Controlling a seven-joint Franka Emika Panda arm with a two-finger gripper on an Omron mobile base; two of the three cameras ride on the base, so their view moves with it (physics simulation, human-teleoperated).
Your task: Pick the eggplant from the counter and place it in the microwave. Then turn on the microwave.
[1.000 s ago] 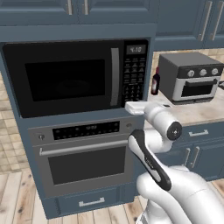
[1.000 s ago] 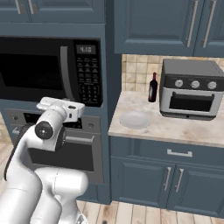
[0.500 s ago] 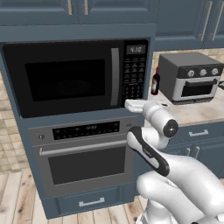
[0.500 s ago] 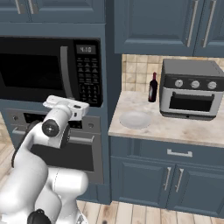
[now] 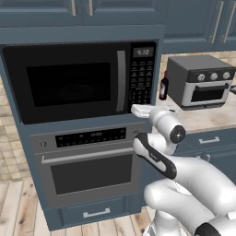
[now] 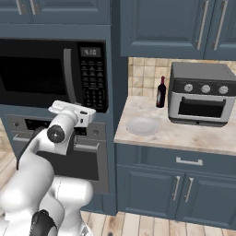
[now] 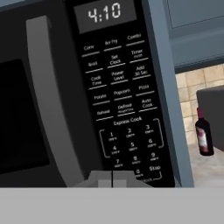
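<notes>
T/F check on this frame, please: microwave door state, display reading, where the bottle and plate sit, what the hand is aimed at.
1. The microwave door is open. False: it is closed, handle flush.
2. The display reads 4:10. True.
3. The dark red bottle stands left of the toaster oven. True.
4. The plate is on top of the toaster oven. False: it lies on the counter.
5. The hand view faces the keypad. True.

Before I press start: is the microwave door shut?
Shut: the microwave door lies flush, its handle beside the keypad.
</notes>
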